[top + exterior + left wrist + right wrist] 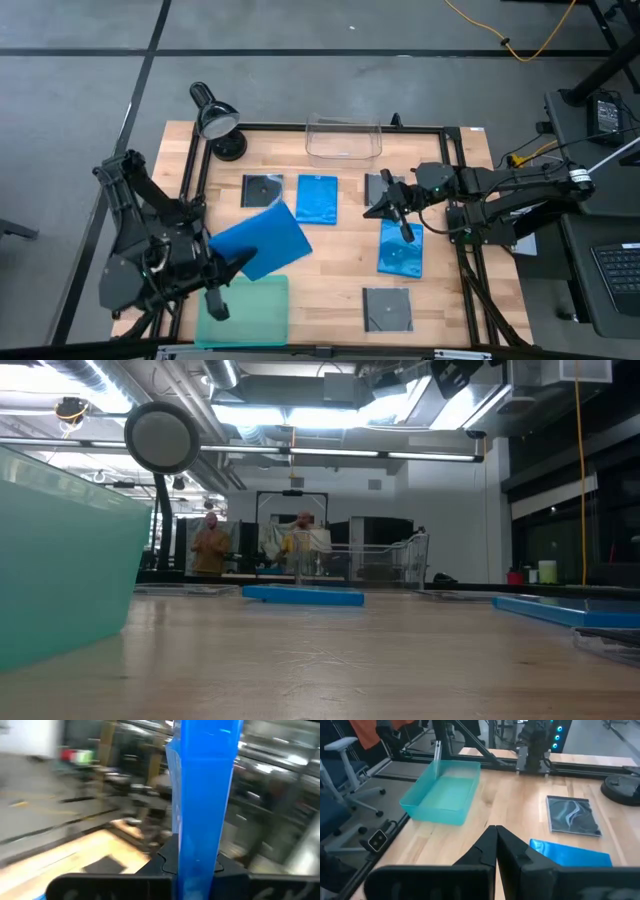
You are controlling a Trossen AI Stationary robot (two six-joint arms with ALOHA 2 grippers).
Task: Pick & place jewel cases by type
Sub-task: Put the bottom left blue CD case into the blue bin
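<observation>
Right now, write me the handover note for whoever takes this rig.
Left gripper: shut on a blue jewel case, held in the air beside the teal tray.
Right gripper: shut, empty, over another blue jewel case at the table's right.
On the table: a third blue jewel case at centre, and three dark grey disc cases, one beside it, one near the right arm, one at the front.
Done: nothing sorted; teal tray and clear bin look empty.
Left: place the held case, then the other five.
</observation>
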